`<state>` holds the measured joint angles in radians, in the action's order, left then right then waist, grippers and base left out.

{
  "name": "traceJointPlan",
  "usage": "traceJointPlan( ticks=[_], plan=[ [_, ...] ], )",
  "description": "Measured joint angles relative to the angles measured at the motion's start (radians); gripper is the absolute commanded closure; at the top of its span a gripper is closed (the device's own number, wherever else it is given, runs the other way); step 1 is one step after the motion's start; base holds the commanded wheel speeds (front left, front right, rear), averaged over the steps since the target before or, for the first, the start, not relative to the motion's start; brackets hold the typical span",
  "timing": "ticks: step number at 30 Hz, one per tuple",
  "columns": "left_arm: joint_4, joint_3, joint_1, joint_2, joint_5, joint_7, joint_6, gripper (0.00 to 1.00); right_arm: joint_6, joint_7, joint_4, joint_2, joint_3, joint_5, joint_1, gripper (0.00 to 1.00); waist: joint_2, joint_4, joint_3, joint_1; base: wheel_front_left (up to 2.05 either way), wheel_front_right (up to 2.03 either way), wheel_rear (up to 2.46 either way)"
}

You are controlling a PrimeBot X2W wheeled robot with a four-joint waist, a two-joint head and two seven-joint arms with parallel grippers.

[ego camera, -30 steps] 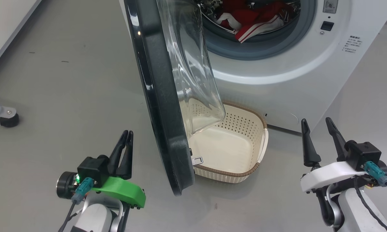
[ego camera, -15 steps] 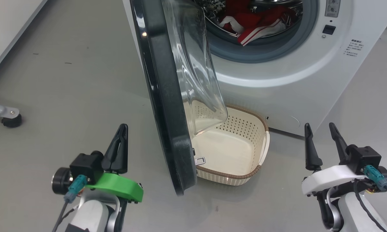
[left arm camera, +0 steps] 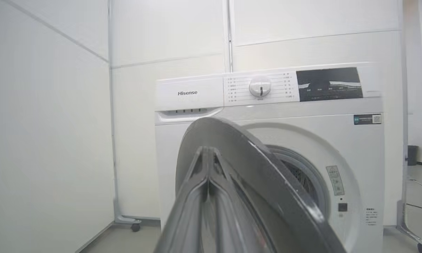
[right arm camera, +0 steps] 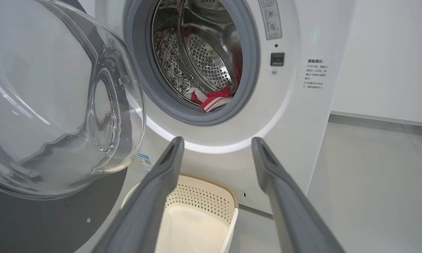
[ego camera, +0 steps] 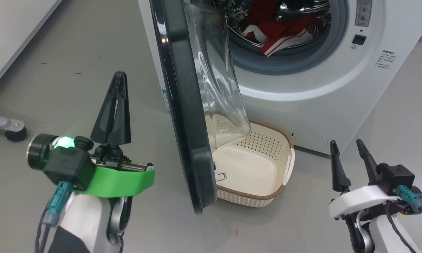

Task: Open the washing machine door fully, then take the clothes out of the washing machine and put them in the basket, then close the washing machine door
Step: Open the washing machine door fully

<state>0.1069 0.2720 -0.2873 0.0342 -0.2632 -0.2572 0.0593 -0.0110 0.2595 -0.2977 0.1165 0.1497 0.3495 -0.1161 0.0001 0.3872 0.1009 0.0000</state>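
The white washing machine (ego camera: 302, 88) stands ahead with its door (ego camera: 182, 105) swung partly open, black rim edge-on toward me, clear glass bowl (right arm camera: 56, 105) bulging to the right. Red clothes (ego camera: 281, 30) with white stripes lie in the drum, also the clothes (right arm camera: 212, 100) in the right wrist view. The cream basket (ego camera: 267, 191) sits on the floor below the drum, partly behind the door. My left gripper (ego camera: 117, 75) is shut and empty, raised left of the door's rim, apart from it. My right gripper (ego camera: 344, 146) stands open at the lower right, empty.
Grey floor lies all around. A wheeled metal leg (ego camera: 10, 130) stands at the far left near a white wall (ego camera: 7, 35). The machine's control panel (left arm camera: 260, 88) and dial show in the left wrist view. Floor spreads right of the machine.
My left gripper closed fully and rose up and forward beside the door's outer rim. The head camera shifted slightly. The right gripper stayed open and in place.
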Motion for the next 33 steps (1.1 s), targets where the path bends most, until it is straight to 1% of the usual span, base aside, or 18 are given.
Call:
traceJointPlan(
  ticks=[3,8,9,12,13,16,19,22,27,33],
  plan=[
    [0.071,0.036,-0.005,0.0,0.01,-0.001,-0.015,1.0,0.0,0.0,-0.003,-0.007,-0.004,-0.002,0.004,0.0,0.0,0.0,-0.005,0.0,0.0,0.0,0.0],
    [0.156,0.124,-0.005,0.002,0.007,-0.001,-0.046,1.0,0.005,0.0,-0.004,-0.017,-0.007,-0.014,0.005,0.0,0.0,-0.003,-0.011,0.0,0.0,0.0,0.0],
    [0.168,0.145,-0.004,0.002,0.004,-0.001,-0.055,1.0,0.01,0.0,-0.004,-0.018,-0.008,-0.019,0.005,0.0,0.0,-0.004,-0.012,0.0,0.0,0.0,0.0],
    [0.192,0.21,0.003,0.004,-0.012,-0.001,-0.07,1.0,0.01,0.0,-0.006,-0.021,-0.012,-0.02,0.006,0.0,0.0,-0.008,-0.013,0.0,0.0,0.0,0.0],
    [0.192,0.21,0.003,0.004,-0.012,-0.001,-0.07,1.0,0.01,0.0,-0.006,-0.021,-0.012,-0.02,0.006,0.0,0.0,-0.008,-0.013,0.0,0.0,0.0,0.0],
    [0.198,0.277,0.024,0.006,-0.026,0.008,-0.102,1.0,0.01,0.0,-0.009,-0.022,-0.015,-0.03,0.008,0.0,0.0,-0.011,-0.014,0.0,0.0,0.0,0.0],
    [0.2,0.341,0.054,0.008,-0.054,0.055,-0.133,1.0,0.019,0.0,-0.012,-0.025,-0.017,-0.035,0.014,0.0,0.0,-0.014,-0.014,0.0,0.0,0.0,0.0],
    [0.193,0.39,0.088,0.01,-0.076,0.113,-0.145,1.0,0.02,0.0,-0.017,-0.027,-0.02,-0.035,0.018,0.0,0.0,-0.016,-0.012,0.0,0.0,0.0,0.0],
    [0.162,0.45,0.143,0.022,-0.106,0.21,-0.151,1.0,0.026,0.0,-0.02,-0.032,-0.027,-0.04,0.019,0.0,0.0,-0.018,-0.01,0.0,0.0,0.0,0.0],
    [0.135,0.469,0.187,0.051,-0.137,0.293,-0.151,1.0,0.03,0.0,-0.022,-0.038,-0.035,-0.048,0.019,0.0,0.0,-0.02,-0.004,0.0,0.0,0.0,0.0]
  ],
)
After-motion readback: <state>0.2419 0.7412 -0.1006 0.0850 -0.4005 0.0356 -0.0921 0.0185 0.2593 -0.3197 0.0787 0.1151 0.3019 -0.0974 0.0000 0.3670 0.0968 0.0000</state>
